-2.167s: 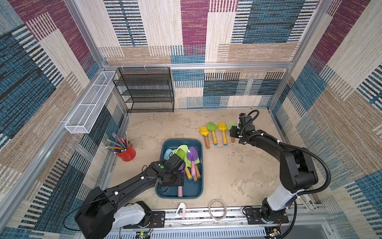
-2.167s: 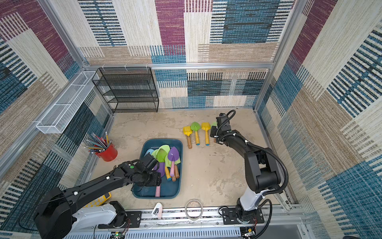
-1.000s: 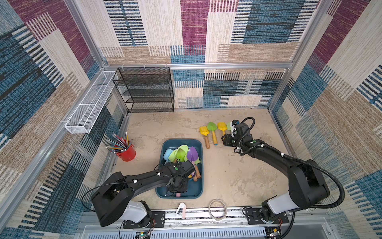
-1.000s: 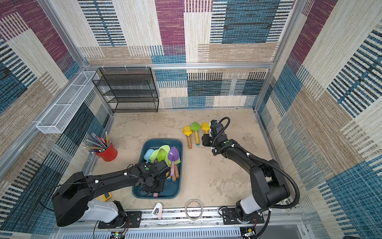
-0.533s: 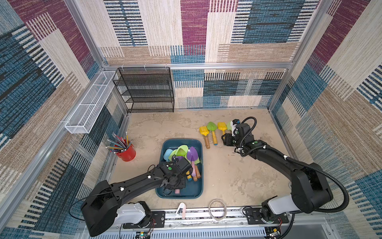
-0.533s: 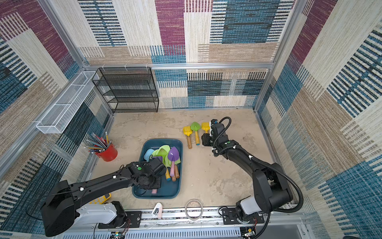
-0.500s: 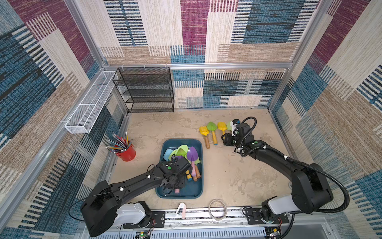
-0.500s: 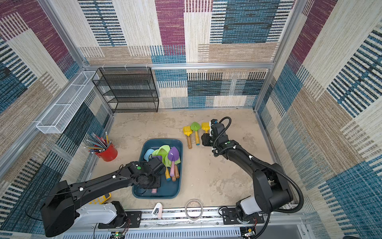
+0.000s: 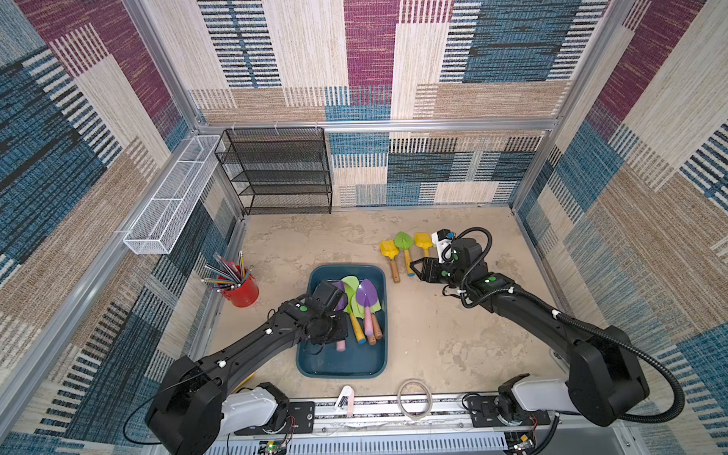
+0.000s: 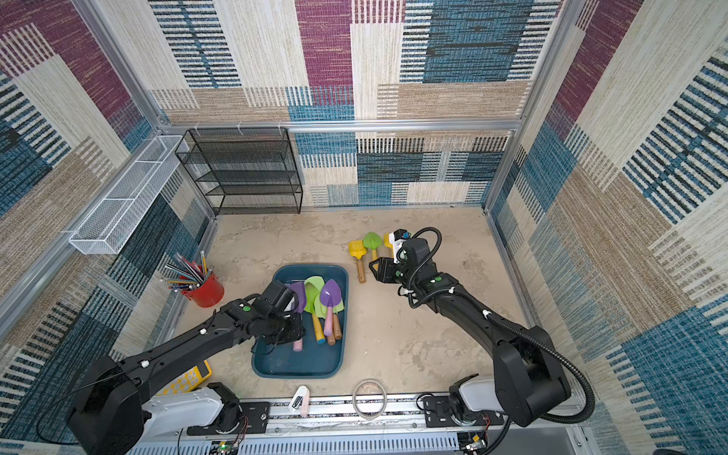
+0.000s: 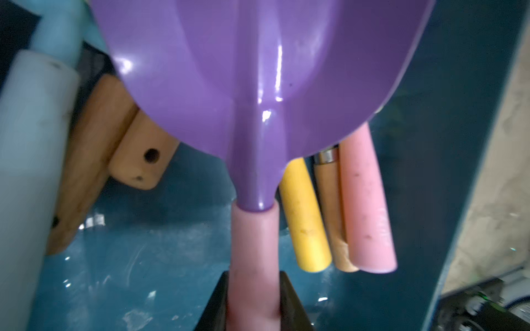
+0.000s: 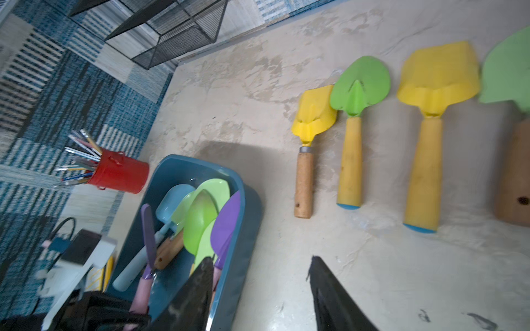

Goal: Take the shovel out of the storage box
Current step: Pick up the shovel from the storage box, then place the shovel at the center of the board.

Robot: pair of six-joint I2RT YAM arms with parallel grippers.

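our left gripper point(image 11: 253, 286) clamps the purple shovel point(image 11: 258, 86) in the storage box point(image 9: 342, 364); our right gripper point(image 12: 261, 259) gapes, empty

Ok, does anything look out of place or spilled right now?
Nothing spilled or damaged. The shovels in the storage box lie heaped across one another, unlike the tidy row of shovels on the table. The red pencil cup stands upright.

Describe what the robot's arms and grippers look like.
The left arm and right arm are matte black jointed tubes on white bases, with small green dots near the wrists. A ribbed black hose loops along the right one. The fingers are black and tapered.
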